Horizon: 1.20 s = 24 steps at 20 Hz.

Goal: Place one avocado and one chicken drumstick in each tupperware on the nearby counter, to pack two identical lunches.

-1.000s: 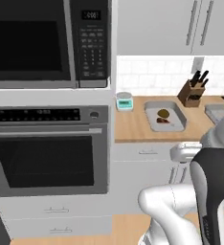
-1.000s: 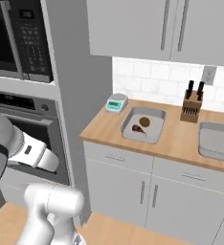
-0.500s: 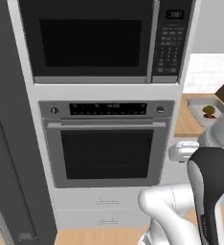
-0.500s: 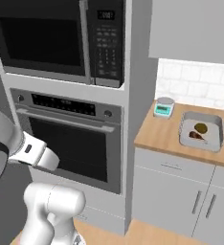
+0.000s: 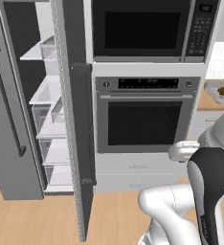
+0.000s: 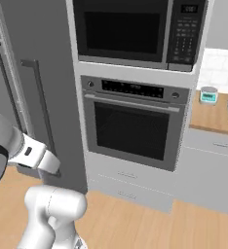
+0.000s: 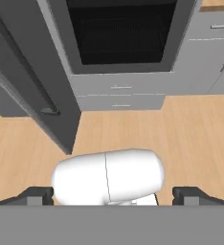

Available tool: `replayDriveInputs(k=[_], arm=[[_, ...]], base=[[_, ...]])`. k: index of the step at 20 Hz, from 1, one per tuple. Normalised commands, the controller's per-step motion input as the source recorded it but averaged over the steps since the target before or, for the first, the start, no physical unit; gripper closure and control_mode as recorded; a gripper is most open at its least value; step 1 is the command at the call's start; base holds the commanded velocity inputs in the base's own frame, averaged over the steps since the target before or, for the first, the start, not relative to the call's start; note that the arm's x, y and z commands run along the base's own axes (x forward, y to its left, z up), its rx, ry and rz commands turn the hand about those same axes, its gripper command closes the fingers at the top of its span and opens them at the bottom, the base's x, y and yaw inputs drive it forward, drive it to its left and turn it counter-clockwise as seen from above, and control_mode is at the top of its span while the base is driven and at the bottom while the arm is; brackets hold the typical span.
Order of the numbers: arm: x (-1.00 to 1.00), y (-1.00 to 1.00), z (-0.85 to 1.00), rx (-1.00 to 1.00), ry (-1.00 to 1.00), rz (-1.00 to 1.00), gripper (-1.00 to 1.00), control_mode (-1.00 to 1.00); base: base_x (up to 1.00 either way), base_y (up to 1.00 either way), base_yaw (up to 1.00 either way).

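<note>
The left base view looks into an open dark-grey refrigerator (image 5: 47, 110) with pale shelves and clear drawers, its tall door (image 5: 78, 139) swung out edge-on toward the camera. The right base view shows that fridge's grey front (image 6: 33, 87) and long handles instead. Both show the steel wall oven (image 6: 133, 124) under the black microwave (image 6: 135, 29).

The long light-brown wooden counter (image 6: 214, 114) lies far right in both views. One shallow light-grey tupperware tray (image 5: 220, 92) sits on it at the edge of the left base view, a small dull olive avocado (image 5: 223, 90) inside (anything else in it is cut off). The right base view adds a white scale with teal display (image 6: 209, 95).

In the hand view the two-finger gripper (image 7: 114, 194) has its dark tips spread wide, nothing between them, above bare wooden floor (image 7: 195, 134); the fridge door's bottom edge juts in at left.
</note>
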Motion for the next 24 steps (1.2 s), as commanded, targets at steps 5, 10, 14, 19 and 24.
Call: replayDriveInputs(k=[5, 10, 14, 19, 24], arm=[[0.00, 0.00, 0.00, 0.00, 0.00, 0.00, -1.00, 1.00], [0.00, 0.00, 0.00, 0.00, 0.00, 0.00, -1.00, 1.00], [0.00, 0.00, 0.00, 0.00, 0.00, 0.00, -1.00, 1.00], [0.00, 0.00, 0.00, 0.00, 0.00, 0.00, -1.00, 1.00], [0.00, 0.00, 0.00, 0.00, 0.00, 0.00, -1.00, 1.00]], base=[[-0.15, 1.00, 0.00], [0.17, 1.00, 0.00], [0.24, 1.00, -0.03], [0.25, 0.89, -0.10], [0.37, 0.20, -0.19]])
